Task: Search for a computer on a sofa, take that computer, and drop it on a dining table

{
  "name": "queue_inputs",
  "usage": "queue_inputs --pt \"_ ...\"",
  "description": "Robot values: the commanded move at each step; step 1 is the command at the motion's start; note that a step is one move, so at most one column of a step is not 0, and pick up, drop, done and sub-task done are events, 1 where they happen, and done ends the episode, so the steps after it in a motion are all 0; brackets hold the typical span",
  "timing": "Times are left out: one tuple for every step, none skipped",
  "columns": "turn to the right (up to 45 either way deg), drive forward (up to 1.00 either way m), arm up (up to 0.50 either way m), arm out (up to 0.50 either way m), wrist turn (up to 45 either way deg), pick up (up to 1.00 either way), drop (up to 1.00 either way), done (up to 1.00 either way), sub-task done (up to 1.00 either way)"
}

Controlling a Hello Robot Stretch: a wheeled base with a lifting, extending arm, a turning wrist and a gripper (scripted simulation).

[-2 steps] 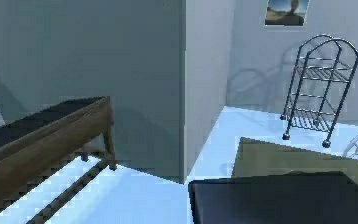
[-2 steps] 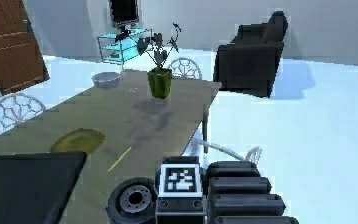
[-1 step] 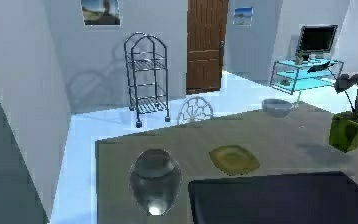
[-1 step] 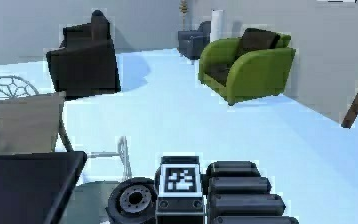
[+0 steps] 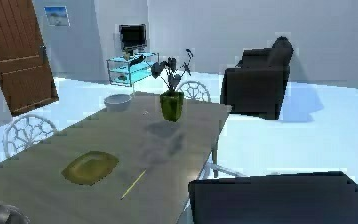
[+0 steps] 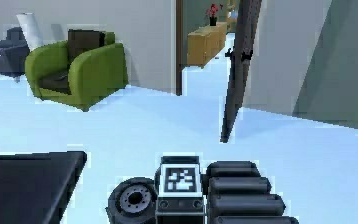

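Dining table (image 5: 137, 135) ahead; dark slab (image 5: 277, 200) cut off below; gripper (image 6: 135, 200) end indistinct, cannot tell if holding.

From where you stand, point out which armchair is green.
The green armchair stands in the arm side view's left, holding a dark cushion; the black armchair is in the forward view.

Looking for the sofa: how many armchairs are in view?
3: a black armchair beyond the wooden table, forward view; a green upholstered armchair, arm side view; a dark grey armchair cut by that view's left edge, possibly the black one again.
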Motion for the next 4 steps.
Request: queue_inputs --pt "42.0 0.0 0.0 0.0 0.0 0.0 0.0 0.0 0.0" --pt "-45.0 0.0 0.0 0.0 0.0 0.0 0.0 0.0 0.0" --pt "-45.0 0.0 0.0 0.0 0.0 0.0 0.0 0.0 0.0" --pt "-45.0 0.0 0.0 0.0 0.0 0.0 0.0 0.0 0.0"
